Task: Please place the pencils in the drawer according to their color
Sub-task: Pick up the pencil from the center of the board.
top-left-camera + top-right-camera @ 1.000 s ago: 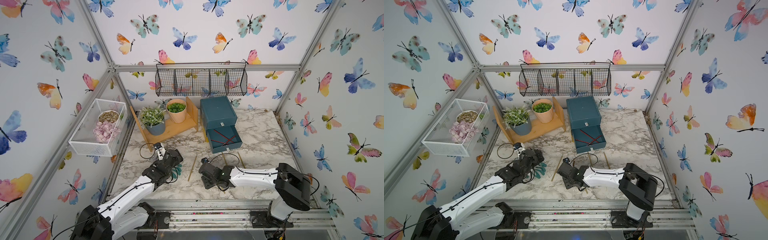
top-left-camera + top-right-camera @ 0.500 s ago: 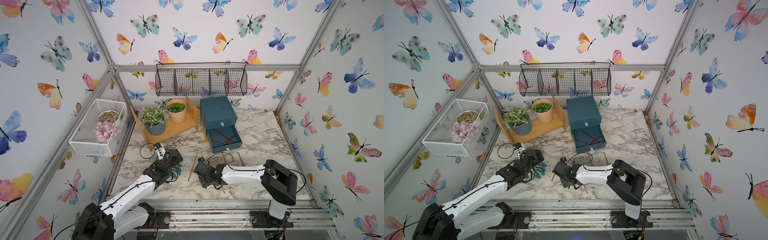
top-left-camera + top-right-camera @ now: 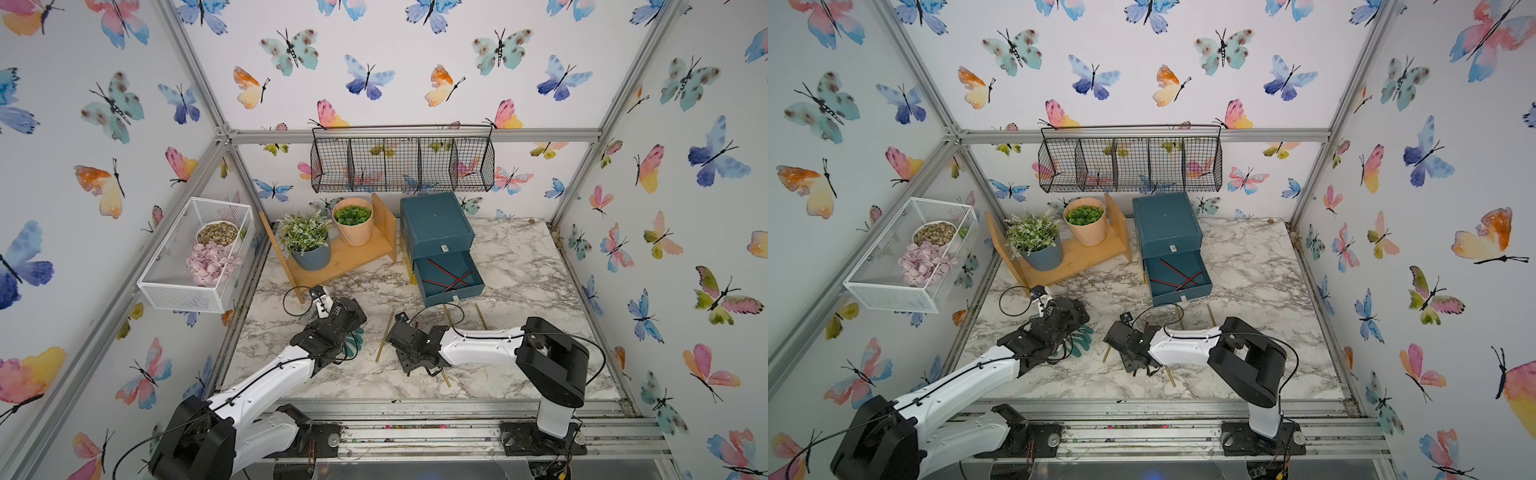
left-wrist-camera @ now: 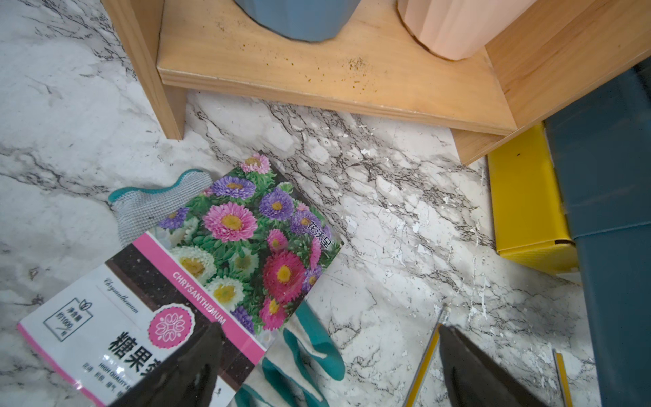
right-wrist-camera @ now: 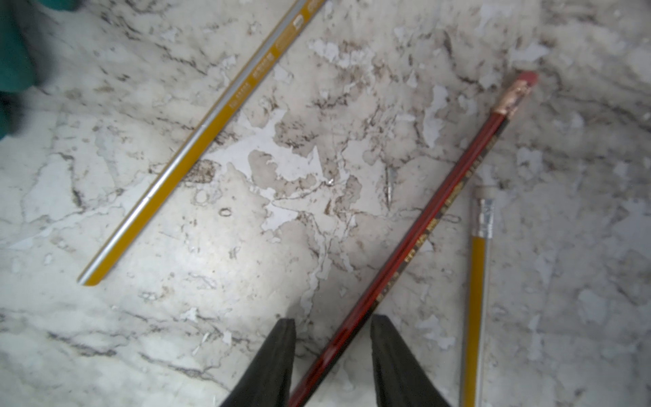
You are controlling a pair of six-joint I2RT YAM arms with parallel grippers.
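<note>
Left wall: a white mesh basket (image 3: 195, 257) juts out above the counter's (image 3: 536, 266) left edge. At the back, a wooden plant stand (image 3: 349, 259) has its right end just beside the teal chest (image 3: 434, 224).

Left gripper (image 4: 329, 329): jaws spread wide with nothing in them. It hovers over a chrysanthemum seed packet (image 4: 197, 267) that lies on a teal glove (image 4: 317, 338). There is bare marble between the packet and the stand's leg.

Between the arms, a gold pencil (image 3: 384, 336) lies flat, apart from both.

Right gripper (image 5: 333, 320): low to the counter, jaws partly drawn in. One jaw sits on each side of a red-and-black pencil (image 5: 440, 211), with a sliver of marble showing on either side. That pencil lies flat. A second gold pencil (image 5: 477, 282), eraser-tipped, lies just beside it.

Chest: the middle drawer (image 3: 457, 291) is pulled out, with red pencils (image 3: 446, 274) crossed inside. Two more gold pencils (image 3: 481, 316) lie near its front edge. The yellow bottom drawer (image 4: 525, 204) shows beneath.

Right of the chest and the arm there is open marble up to the frame rail.
</note>
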